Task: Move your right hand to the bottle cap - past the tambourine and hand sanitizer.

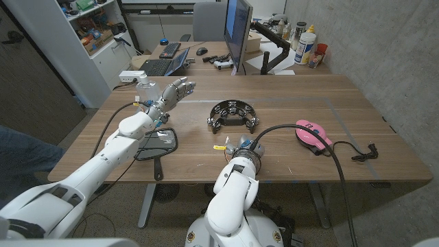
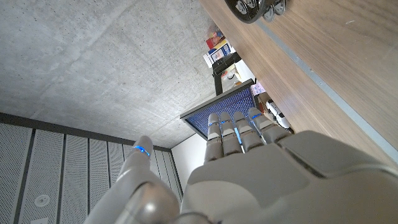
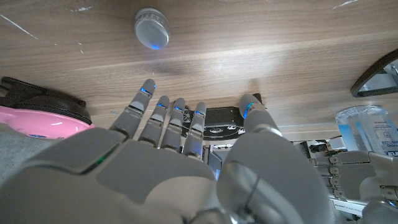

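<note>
My right hand (image 3: 180,168) hovers empty, fingers spread, near the bottle cap (image 3: 152,28): probably light, stiff, slippery; I'd pinch its rim.

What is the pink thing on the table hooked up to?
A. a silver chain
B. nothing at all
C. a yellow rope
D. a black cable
D. In the head view a black cable runs from the pink thing across the wooden table and ends in a black bundle to its right.
</note>
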You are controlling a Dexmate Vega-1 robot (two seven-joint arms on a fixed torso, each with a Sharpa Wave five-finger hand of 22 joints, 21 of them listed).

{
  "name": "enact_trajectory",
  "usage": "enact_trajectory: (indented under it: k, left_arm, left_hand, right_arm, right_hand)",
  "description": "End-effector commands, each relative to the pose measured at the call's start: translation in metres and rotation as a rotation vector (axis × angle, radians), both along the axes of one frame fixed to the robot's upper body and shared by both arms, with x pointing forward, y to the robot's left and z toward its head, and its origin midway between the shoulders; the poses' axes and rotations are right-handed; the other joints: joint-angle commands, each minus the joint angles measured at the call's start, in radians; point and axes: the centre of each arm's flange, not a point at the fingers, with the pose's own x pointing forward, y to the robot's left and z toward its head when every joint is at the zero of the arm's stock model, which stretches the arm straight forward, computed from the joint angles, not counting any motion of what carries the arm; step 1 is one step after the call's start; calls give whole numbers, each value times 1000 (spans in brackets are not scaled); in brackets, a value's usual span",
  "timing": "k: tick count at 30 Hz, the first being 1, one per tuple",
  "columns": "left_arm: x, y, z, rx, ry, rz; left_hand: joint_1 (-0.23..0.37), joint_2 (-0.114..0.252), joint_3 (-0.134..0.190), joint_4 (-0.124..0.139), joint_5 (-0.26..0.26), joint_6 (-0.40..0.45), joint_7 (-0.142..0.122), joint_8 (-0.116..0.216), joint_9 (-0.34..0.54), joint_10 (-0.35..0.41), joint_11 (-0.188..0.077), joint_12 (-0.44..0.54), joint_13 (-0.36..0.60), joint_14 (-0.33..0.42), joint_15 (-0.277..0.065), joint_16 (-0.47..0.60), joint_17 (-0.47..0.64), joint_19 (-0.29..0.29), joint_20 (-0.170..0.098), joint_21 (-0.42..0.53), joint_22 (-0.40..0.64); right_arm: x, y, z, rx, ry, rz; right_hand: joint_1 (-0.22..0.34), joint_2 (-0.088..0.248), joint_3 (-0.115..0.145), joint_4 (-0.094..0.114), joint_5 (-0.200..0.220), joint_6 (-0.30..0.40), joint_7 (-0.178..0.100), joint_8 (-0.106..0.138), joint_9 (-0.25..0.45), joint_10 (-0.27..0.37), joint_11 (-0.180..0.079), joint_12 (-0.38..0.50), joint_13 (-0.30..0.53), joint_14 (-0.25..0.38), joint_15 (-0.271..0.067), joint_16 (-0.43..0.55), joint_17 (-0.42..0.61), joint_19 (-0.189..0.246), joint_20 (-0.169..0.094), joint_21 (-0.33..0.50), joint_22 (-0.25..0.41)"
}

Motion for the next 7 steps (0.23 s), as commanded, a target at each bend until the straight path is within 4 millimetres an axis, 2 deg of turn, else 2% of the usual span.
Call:
enact_trajectory:
  k: [1,7]
  left_arm:
    - [4,2,5,-3,-5,7]
    - [3,-3,5,-2,-9,2]
  left_hand:
    - [-1,7,-5,2,9,10,-1,2,3,-3,3,3,2,-4,-1,3,3,-6,-20,-5,2]
    - [-1,8,-6,2,9,11,-1,2,3,-4,3,3,2,-4,-1,3,3,-5,-20,-6,2]
  right_arm:
    - [-2,-2,-4,4,20,-32]
    - [-3,-5,-6,15,11,-34]
  right_hand:
    - [7,-8,0,5,8,10,-2,0,1,11,-4,1,3,4,1,-1,5,3,6,-4,3]
    - [9,-10,1,4,9,15,-2,1,1,14,-5,2,3,6,-1,-1,5,4,8,-7,3]
